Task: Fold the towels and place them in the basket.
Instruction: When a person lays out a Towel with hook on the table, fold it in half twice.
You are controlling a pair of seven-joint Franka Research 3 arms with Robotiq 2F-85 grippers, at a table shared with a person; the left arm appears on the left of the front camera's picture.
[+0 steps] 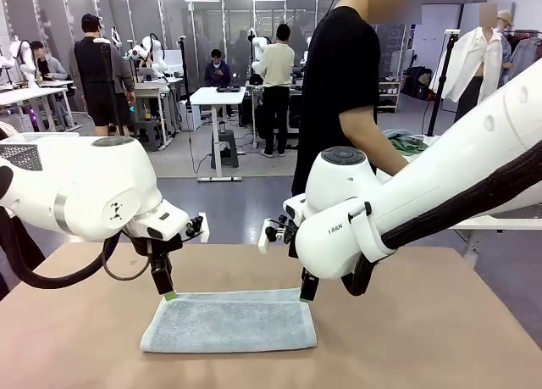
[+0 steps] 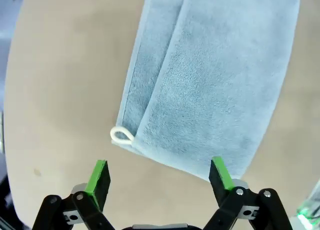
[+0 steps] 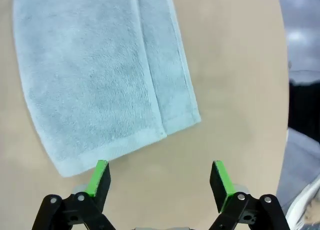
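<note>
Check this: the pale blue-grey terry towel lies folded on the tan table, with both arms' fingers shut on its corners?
Not shut: the wrist views show the left fingers and right fingers open, gripping nothing. The pale blue-grey terry towel does lie folded on the tan table.

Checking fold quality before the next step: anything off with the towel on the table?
Slightly. The towel is folded unevenly: in both wrist views the top layer stops short, leaving a strip of the lower layer showing along one long edge. Its white loop pokes out at a corner.
</note>
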